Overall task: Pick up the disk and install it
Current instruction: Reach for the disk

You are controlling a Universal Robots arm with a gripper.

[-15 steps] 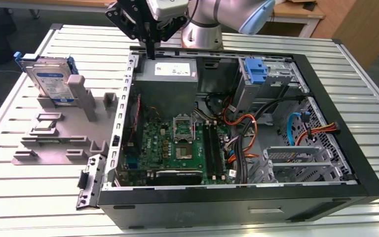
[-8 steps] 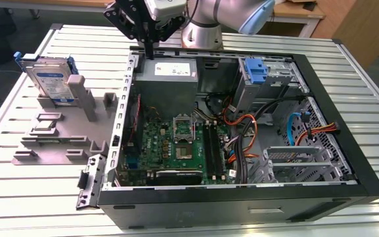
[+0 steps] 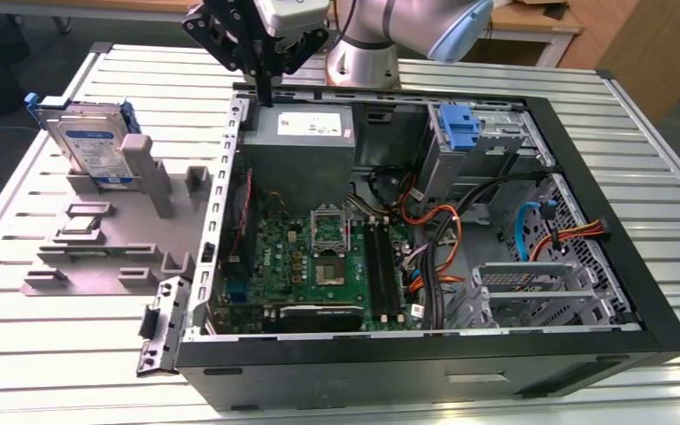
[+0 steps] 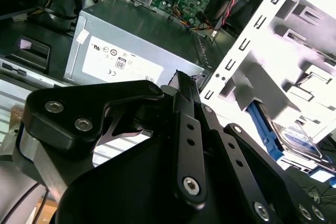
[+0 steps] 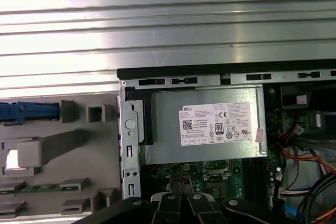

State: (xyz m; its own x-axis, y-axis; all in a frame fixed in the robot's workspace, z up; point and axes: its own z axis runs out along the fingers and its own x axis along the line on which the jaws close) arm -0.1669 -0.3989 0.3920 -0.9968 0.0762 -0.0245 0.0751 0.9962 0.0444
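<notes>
The disk [image 3: 86, 142], silver-grey with a white-and-blue label in a blue carrier, stands upright in a grey holder [image 3: 104, 239] on the exterior view's left, outside the open computer case [image 3: 435, 266]. My gripper [image 3: 266, 96] hangs over the case's back edge above the power supply [image 3: 305, 128], well to the disk's right. Its black fingers are shut together with nothing between them, as both wrist views confirm [image 4: 179, 77] [image 5: 180, 199]. The second wrist view catches the disk [image 4: 296, 142] off to the side. Its blue edge [image 5: 26, 113] also shows in the first wrist view.
Inside the case lie the green motherboard [image 3: 316, 257], loose orange and black cables [image 3: 435, 239], and a metal drive bay with a fixed blue bracket [image 3: 460, 128]. The case's walls stand up around them. Everything rests on a ribbed metal table [image 3: 57, 372].
</notes>
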